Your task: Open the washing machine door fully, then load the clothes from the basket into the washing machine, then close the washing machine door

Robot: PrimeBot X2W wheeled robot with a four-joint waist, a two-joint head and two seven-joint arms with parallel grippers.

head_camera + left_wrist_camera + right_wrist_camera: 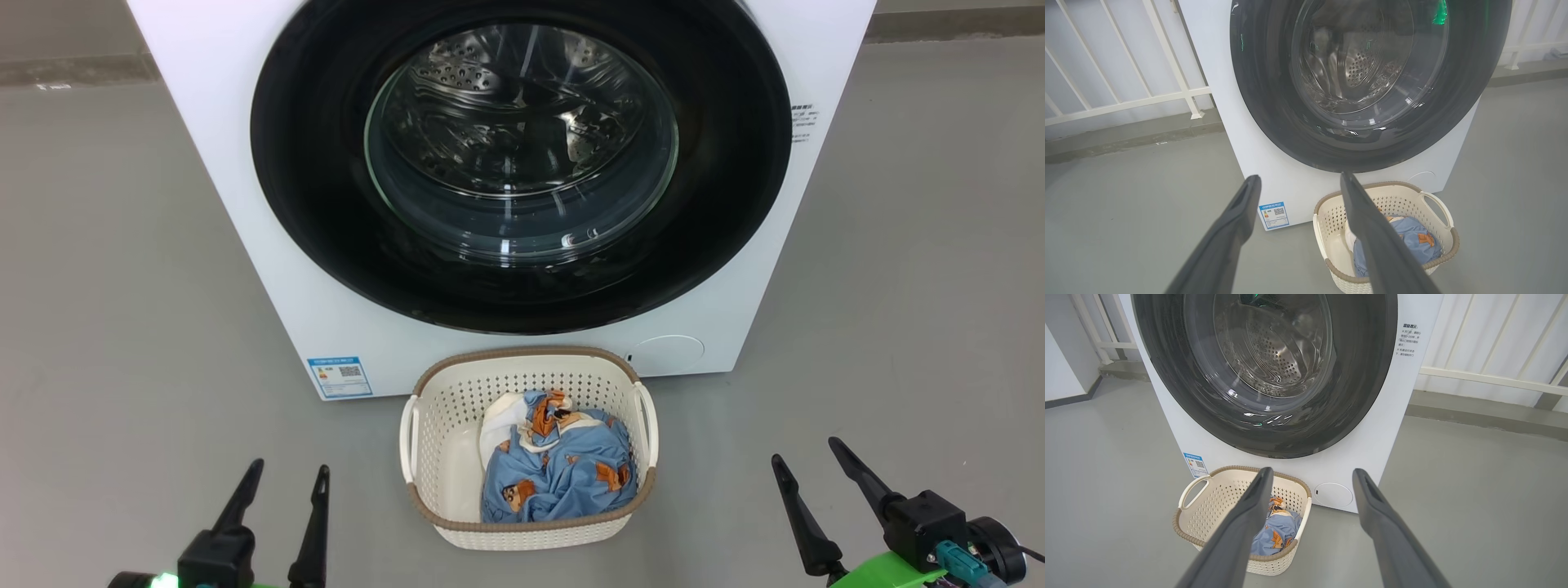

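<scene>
Washing machine door point(522, 155): shut, flush against the white front of the washing machine point(220, 163); a wide glossy black rim surrounds a clear bulging window.
Basket point(526, 353): stands on the grey floor point(122, 327) just in front of the machine, right below the door's lower edge.
Clothes point(563, 469): a crumpled heap of light blue printed fabric with some cream cloth, lying in the right half of the basket; none loaded yet.
Left tool point(291, 465): fingers spread apart, grasping nothing, low and well short of the door, to the left of the basket.
Right tool point(805, 449): likewise spread and empty, to the right of the basket.
Step in hand: opening the door, as I judge it.
Risk, grip: no handle or recess shows on the rim, so you cannot tell where to pull; a long finger could skate off the glossy black surface or press on the glass.
Risk, hinge: the hinge side is not visible; pull at the wrong edge and the door will not give.
Risk, swing: the basket sits so near that the opening door or a reaching arm may knock it and tip the clothes.
Risk, later: loose fabric may trail out of the machine's mouth and get caught when you close the door.
</scene>
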